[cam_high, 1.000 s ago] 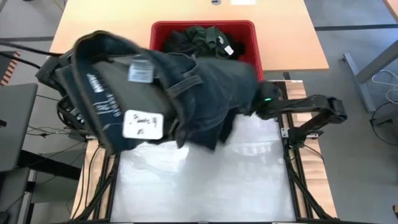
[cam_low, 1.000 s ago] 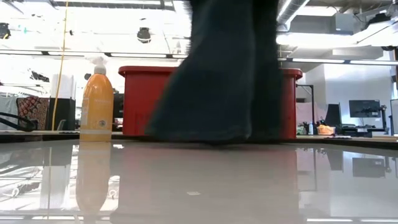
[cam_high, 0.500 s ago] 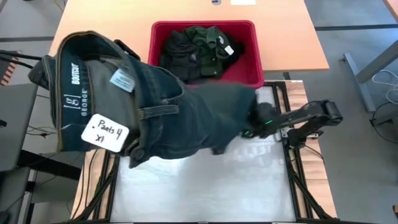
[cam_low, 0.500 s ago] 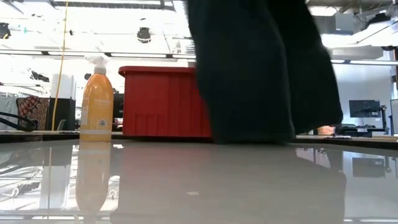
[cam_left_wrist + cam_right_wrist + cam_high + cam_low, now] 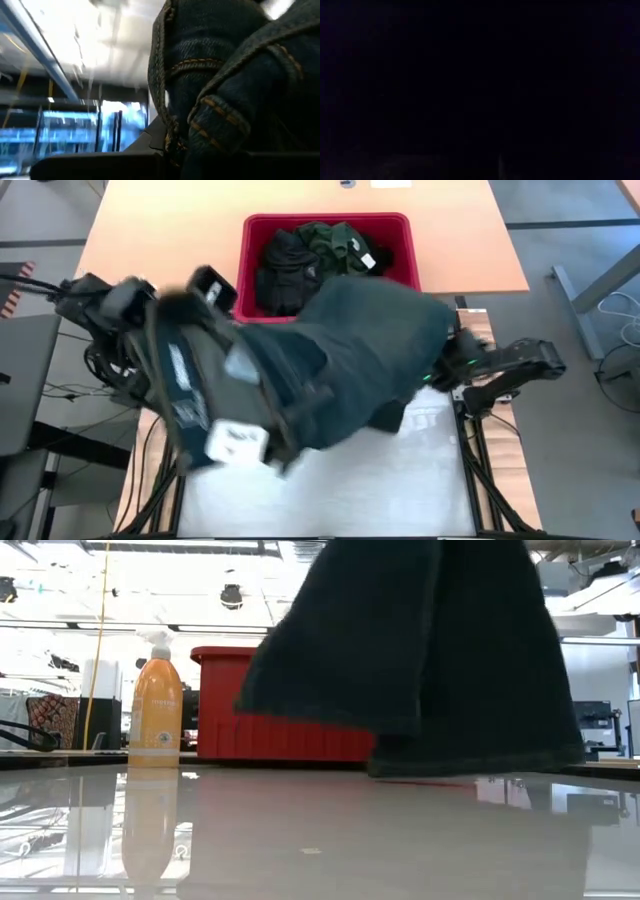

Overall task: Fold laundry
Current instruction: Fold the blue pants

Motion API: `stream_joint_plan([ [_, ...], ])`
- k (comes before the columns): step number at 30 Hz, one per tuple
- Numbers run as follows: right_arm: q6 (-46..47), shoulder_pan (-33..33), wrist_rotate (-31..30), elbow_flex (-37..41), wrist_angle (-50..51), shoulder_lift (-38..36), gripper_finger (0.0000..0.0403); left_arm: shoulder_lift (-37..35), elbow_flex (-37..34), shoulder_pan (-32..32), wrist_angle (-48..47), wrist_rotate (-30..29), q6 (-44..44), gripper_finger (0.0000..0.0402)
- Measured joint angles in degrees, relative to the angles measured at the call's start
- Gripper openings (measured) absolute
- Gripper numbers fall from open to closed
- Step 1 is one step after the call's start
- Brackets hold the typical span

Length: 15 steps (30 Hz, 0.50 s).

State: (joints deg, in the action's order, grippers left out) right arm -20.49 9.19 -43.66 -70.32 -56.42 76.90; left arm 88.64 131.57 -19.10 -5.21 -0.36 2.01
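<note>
Dark blue jeans (image 5: 330, 370) with tan stitching and white labels hang before a red basket (image 5: 405, 242) of black and green laundry (image 5: 315, 250).

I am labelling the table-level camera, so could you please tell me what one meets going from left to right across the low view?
Orange spray bottle → red plastic basket → hanging dark jeans, which cover the basket's right part.

Left arm (image 5: 110, 305) was raised high at left; right arm (image 5: 515, 360) reached inward, low. Both grippers closed.
</note>
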Motion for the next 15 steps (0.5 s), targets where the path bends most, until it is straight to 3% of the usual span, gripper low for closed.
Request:
stream_joint_plan([
  [8,-9.0,-0.4,-2.9,7.1,-3.8,-9.4,0.0018,-1.2,0.0,-1.0,-26.4,1.2,4.7,0.0023],
  [15,-6.3,-0.7,1.2,18.1,-7.1,-18.4,0.0018,-1.0,-5.8,-1.7,-43.3,1.3,-3.0,0.0023],
])
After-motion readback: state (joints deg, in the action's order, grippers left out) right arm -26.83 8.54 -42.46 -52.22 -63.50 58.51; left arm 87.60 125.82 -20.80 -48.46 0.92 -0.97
